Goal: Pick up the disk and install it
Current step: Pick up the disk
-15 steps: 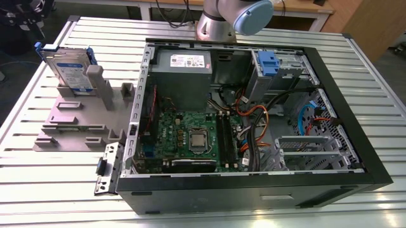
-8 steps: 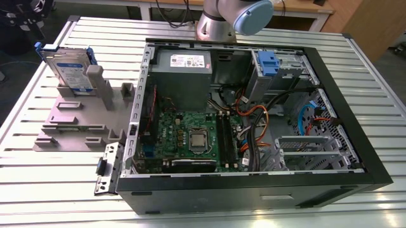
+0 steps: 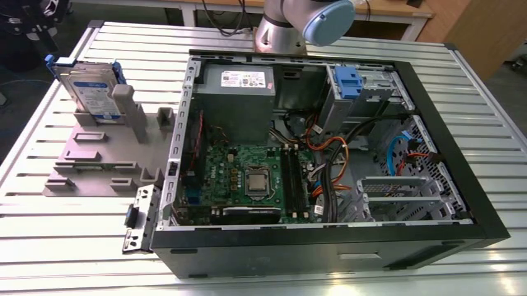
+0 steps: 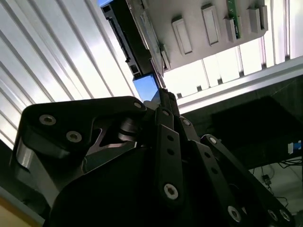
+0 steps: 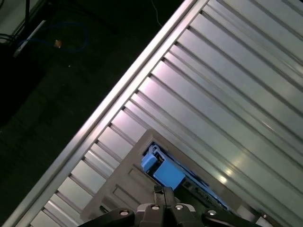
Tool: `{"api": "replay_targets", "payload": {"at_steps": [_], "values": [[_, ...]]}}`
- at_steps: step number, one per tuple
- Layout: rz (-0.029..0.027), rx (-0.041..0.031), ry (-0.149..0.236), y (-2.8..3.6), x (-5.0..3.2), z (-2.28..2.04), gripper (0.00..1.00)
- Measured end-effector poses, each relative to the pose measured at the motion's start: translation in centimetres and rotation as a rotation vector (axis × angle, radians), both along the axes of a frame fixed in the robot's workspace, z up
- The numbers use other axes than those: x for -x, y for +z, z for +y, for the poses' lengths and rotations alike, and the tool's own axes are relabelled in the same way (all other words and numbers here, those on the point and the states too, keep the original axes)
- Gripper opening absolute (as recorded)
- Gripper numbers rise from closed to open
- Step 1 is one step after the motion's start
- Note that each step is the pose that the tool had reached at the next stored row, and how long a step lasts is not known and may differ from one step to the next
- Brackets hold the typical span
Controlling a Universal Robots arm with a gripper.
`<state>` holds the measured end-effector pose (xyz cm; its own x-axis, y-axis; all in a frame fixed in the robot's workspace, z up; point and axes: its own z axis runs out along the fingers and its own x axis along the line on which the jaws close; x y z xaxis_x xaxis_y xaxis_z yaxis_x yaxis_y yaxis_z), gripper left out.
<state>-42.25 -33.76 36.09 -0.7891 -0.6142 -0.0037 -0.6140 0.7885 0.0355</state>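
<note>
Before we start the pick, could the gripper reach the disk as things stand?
Probably yes: the disk stands upright in its grey holder with its top edge uncovered, and in the first wrist view nothing lies between it and the gripper.

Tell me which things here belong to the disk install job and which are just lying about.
Job: disk, upright in grey holder; gripper, nearest the disk; open computer case.
Lying about: power-supply box; motherboard; cables; slatted table.
</note>
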Motion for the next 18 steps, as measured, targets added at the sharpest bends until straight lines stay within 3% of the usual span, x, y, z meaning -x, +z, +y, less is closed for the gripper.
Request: {"api": "replay_targets", "payload": {"at_steps": [18], "values": [[0.0000, 0.0000, 0.287, -0.11, 0.00, 0.00, 0.11]]}}
